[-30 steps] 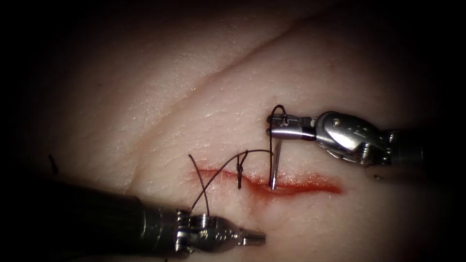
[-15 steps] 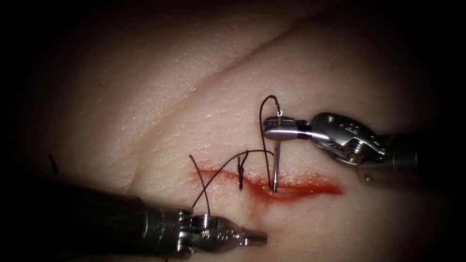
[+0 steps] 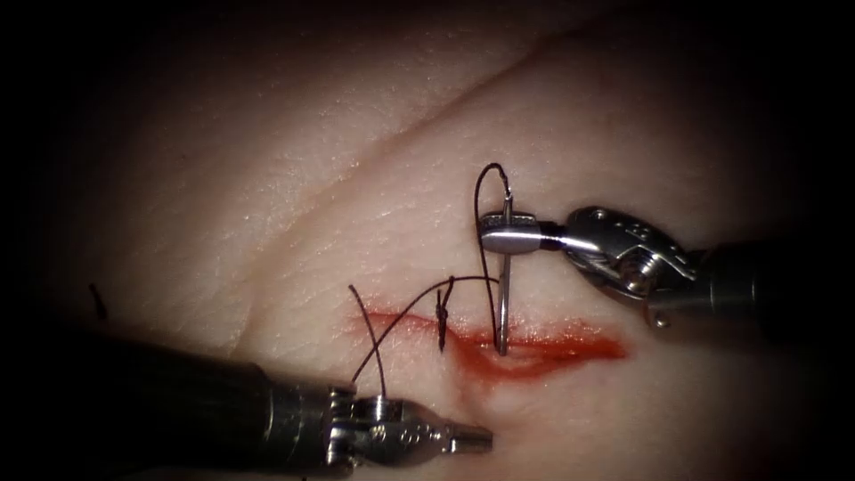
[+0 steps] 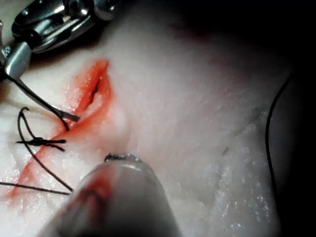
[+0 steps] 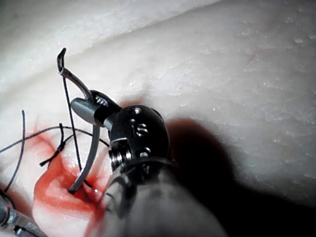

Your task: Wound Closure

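right claw (image 3: 495,237) clamped on the curved silver needle (image 3: 504,294) near its thread end, tip stuck in the red cut (image 3: 534,343) of the pale tissue (image 3: 294,178), dark thread (image 3: 481,249) looping off it, left claw (image 3: 472,437) closed, holding nothing

Setting: surgical-training bench in a robotics lab, lit only around the working field with dark surround. Evidence: a pale slab of tissue (image 3: 374,178) bearing a short cut (image 3: 517,343) wet with red fluid (image 3: 543,349); two thin metal shafts ending in small wristed tools, left (image 3: 468,437) and right (image 3: 503,236). Also a curved needle (image 3: 505,285), dark thread (image 3: 401,312), and one tied stitch (image 3: 441,312) across the cut.
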